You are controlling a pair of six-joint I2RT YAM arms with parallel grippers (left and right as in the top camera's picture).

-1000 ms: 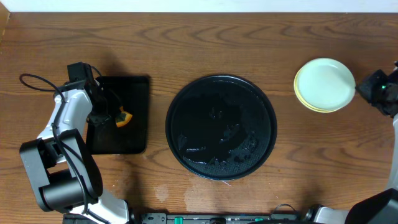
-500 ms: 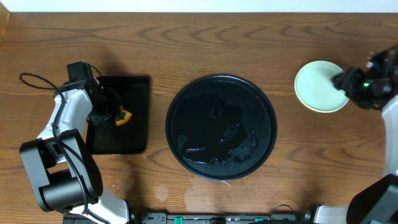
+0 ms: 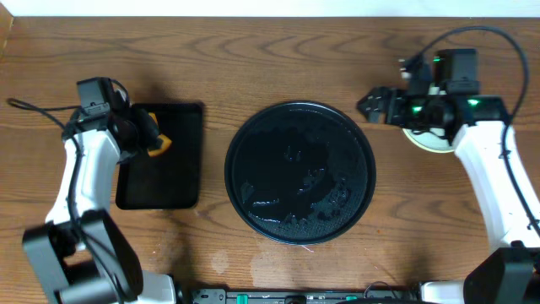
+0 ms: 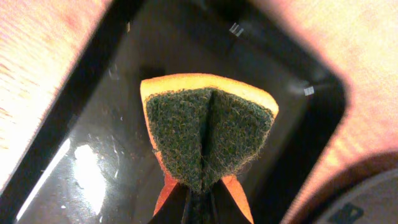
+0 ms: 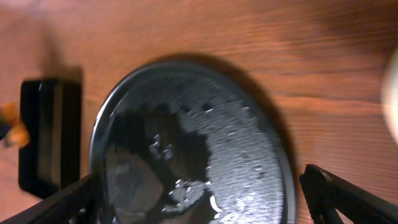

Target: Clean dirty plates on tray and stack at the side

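Observation:
The round black tray (image 3: 299,173) lies mid-table, wet and with no plates on it; the right wrist view shows the tray (image 5: 193,124) from above. A stack of pale plates (image 3: 426,142) sits on the wood to its right, mostly hidden under my right arm. My right gripper (image 3: 372,106) hangs open and holds nothing between the stack and the tray's rim, its fingertips (image 5: 348,193) spread wide. My left gripper (image 3: 145,139) is shut on an orange sponge (image 4: 208,134), pinched so that its green scouring face bulges, above the small rectangular tray (image 3: 160,169).
The rectangular black tray (image 4: 93,155) holds a film of water. Bare wooden table surrounds both trays. My left arm's cable (image 3: 34,110) trails at the far left, and my right arm runs down the right side.
My right arm swung in from the right edge over the plate stack toward the round tray, and its gripper opened. My left gripper shifted slightly back with the sponge.

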